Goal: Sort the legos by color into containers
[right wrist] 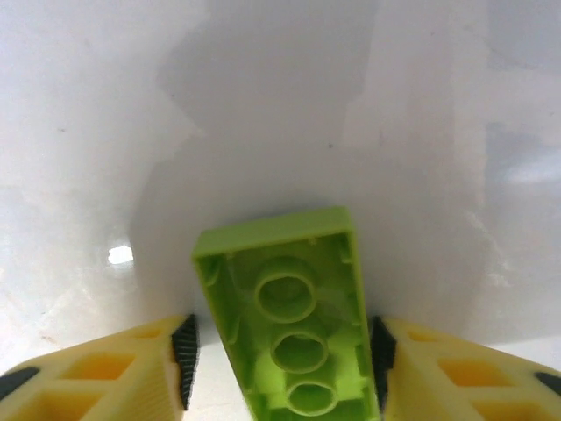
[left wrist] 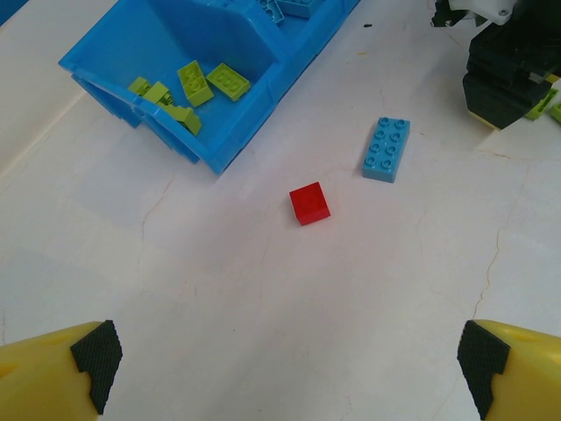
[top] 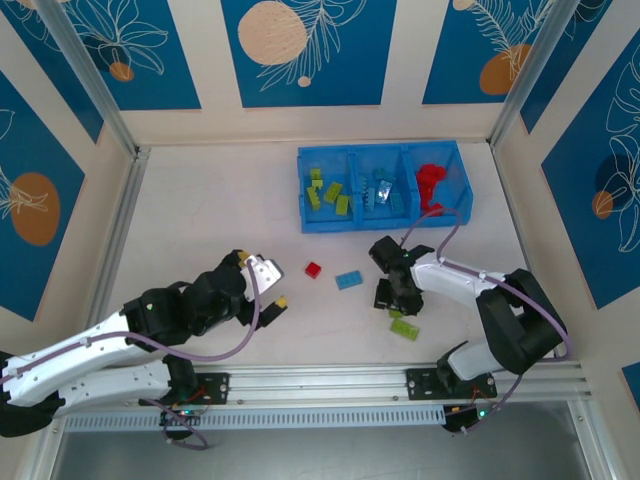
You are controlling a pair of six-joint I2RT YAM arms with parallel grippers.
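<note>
Closest to the right wrist camera is a lime green brick (right wrist: 289,316), its hollow underside turned up, between the fingers of the right gripper (right wrist: 285,351). The right pad lies against its side and on the left a thin gap shows, so I cannot tell if the jaws really clamp it. From above, this gripper (top: 392,298) points down at the table (top: 200,220) in front of the blue tray (top: 380,222), and a second lime brick (top: 405,328) lies just beside it, toward the arm bases. The left gripper (top: 272,287) hovers over the table with its jaws spread wide and nothing between them. Ahead of it a red brick (left wrist: 309,203) and a light blue brick (left wrist: 386,149) lie near each other, apart, between the two grippers. The tray's left compartment holds lime bricks (top: 328,192), the middle one light blue bricks (top: 383,195), and the right one red bricks (top: 430,183).
</note>
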